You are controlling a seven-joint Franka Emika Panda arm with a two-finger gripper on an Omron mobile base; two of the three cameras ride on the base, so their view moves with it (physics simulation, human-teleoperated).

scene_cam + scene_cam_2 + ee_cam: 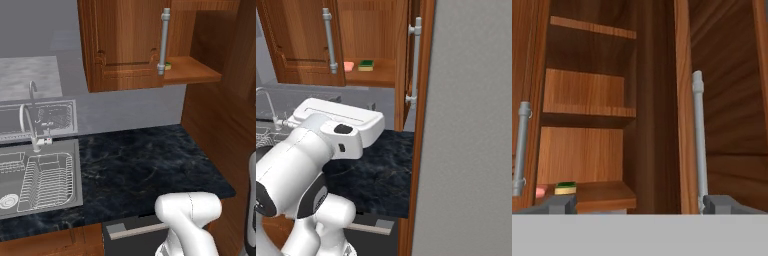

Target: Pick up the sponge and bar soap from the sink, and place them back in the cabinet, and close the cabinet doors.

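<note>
Gripper: my jaws spread wide, empty, facing cabinet.
Sponge: on cabinet shelf.
Bar soap: beside sponge, same shelf.
Left: right cabinet door open, needs closing.

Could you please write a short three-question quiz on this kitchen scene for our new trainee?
1. True or false: the sponge and the bar soap lie on the cabinet shelf.
2. Which stands nearer the left door's handle in the right base view? A. the bar soap B. the sponge
3. Fill in: the right cabinet door stands ____.

Key
1. True: both rest side by side on the shelf, not in the sink.
2. A: the pink bar sits just beside that handle, the green sponge further right.
3. Open: the shelves show beside it, and the gripper is open and holds nothing.
</note>
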